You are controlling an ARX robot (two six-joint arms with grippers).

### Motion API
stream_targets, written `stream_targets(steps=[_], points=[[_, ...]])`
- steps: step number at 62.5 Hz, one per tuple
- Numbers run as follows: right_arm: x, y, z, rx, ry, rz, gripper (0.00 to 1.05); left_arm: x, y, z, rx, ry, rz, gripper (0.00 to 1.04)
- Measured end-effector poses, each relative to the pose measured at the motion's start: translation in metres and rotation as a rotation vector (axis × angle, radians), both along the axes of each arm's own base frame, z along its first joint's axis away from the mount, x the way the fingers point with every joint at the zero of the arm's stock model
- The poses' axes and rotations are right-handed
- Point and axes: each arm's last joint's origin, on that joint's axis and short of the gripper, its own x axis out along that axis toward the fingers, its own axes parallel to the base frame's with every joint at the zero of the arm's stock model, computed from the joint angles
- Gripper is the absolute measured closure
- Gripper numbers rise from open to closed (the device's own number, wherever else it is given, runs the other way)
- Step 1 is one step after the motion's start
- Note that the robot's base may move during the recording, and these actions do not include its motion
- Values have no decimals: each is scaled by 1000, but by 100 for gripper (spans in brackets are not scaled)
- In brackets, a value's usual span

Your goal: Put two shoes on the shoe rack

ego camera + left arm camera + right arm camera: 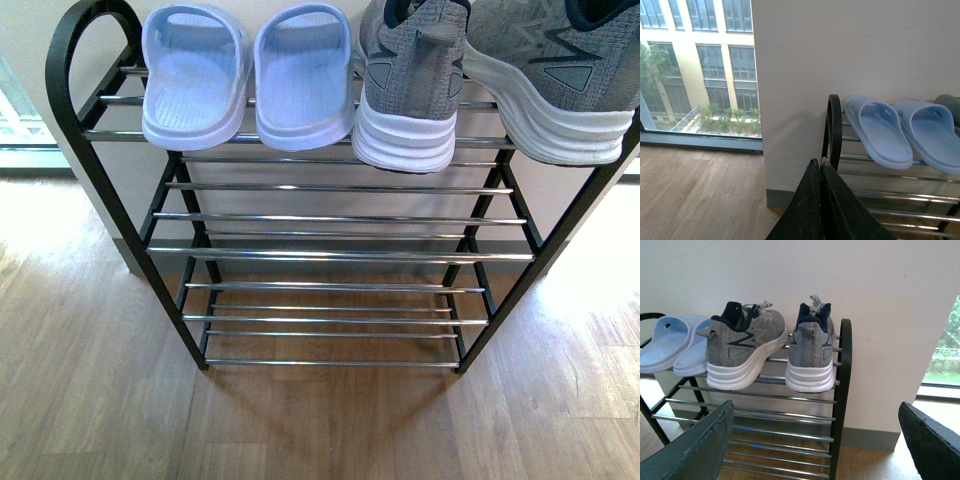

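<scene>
The shoe rack [330, 255] stands on the wooden floor [90, 400] against a white wall [875, 285]. On its top tier sit two grey sneakers [742, 347] [811, 352], heels outward, side by side at the right end, with two blue slides [195, 75] [303, 75] to their left. My right tool [815, 440] hangs wide apart, empty, before the rack. My left tool [820, 200] is pressed closed, holding nothing, near the rack's left end.

I see both grey sneakers [771, 347] on the top tier of the shoe rack [842, 390], heels towards me, with two pale blue slides [670, 344] beside them; my right tool [815, 440] is spread wide open
</scene>
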Motion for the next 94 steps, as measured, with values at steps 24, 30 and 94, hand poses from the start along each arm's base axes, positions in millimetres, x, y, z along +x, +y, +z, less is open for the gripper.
stream_targets(steps=[24, 30, 94], points=[[0, 0, 0, 0, 0, 0, 9, 0, 0, -11, 0, -1, 0, 103], [0, 0, 0, 0, 0, 0, 9, 0, 0, -18, 0, -5, 0, 103], [0, 0, 0, 0, 0, 0, 9, 0, 0, -21, 3, -1, 0, 10]])
